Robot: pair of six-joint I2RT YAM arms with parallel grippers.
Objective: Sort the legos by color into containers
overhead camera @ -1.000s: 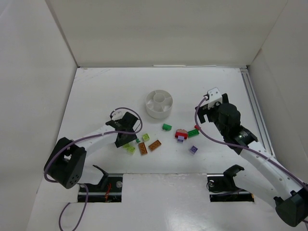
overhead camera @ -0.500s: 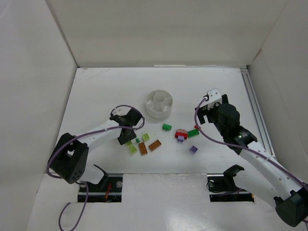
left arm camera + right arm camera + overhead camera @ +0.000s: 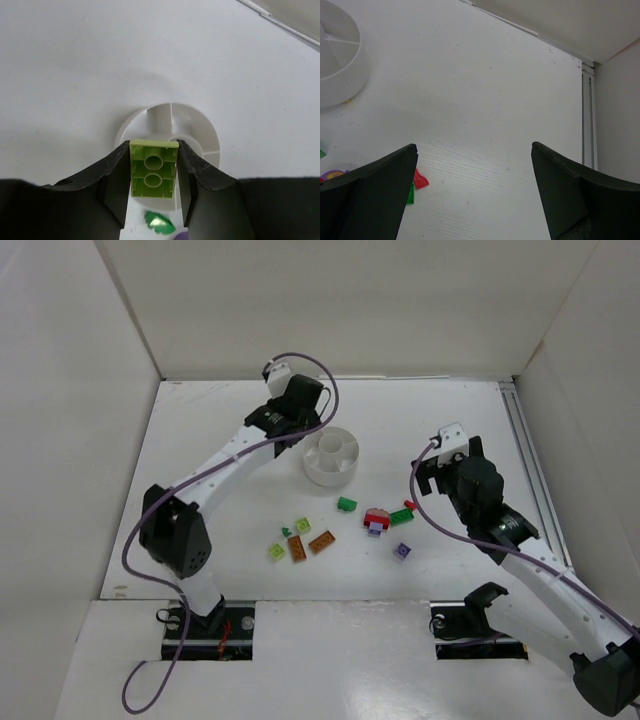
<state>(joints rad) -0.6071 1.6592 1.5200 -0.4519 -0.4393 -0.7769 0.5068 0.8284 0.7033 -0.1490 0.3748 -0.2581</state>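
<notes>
Lime brick point(image 3: 154, 169) clamped in your left gripper point(image 3: 153, 162), at the rim of the dish point(image 3: 330, 477).
The dish lies dead ahead of the fingers, with the brick's long axis pointing into it; your right gripper point(image 3: 474, 147) gapes empty, right of the dish.

The brick point(image 3: 153, 169) is lime green, the dish point(image 3: 197, 121) and table point(image 3: 75, 65) white.
</notes>
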